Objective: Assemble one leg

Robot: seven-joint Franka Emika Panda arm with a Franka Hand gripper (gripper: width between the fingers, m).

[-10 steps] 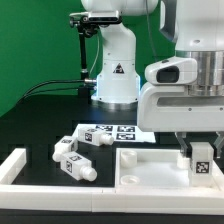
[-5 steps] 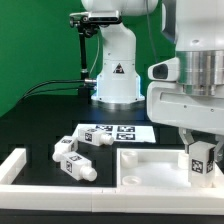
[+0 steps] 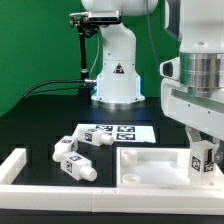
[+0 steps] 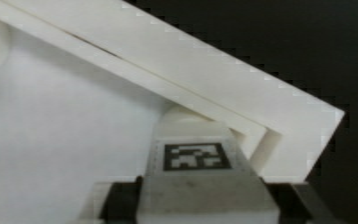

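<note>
Place: we see a robotics lab.
Evidence: robot arm base [image 3: 113, 72], green backdrop [image 3: 35, 40], marker board [image 3: 118, 131] on a black bench [image 3: 40, 125].

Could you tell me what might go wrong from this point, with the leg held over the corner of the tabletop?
1. The leg hangs close to the raised rim of the tabletop; a slight offset could catch it on the rim.
2. The gripper hides the leg's lower end in both views, so misalignment may go unnoticed.
3. The fingers grip only its upper part, so it could tilt when pressed down.
</note>
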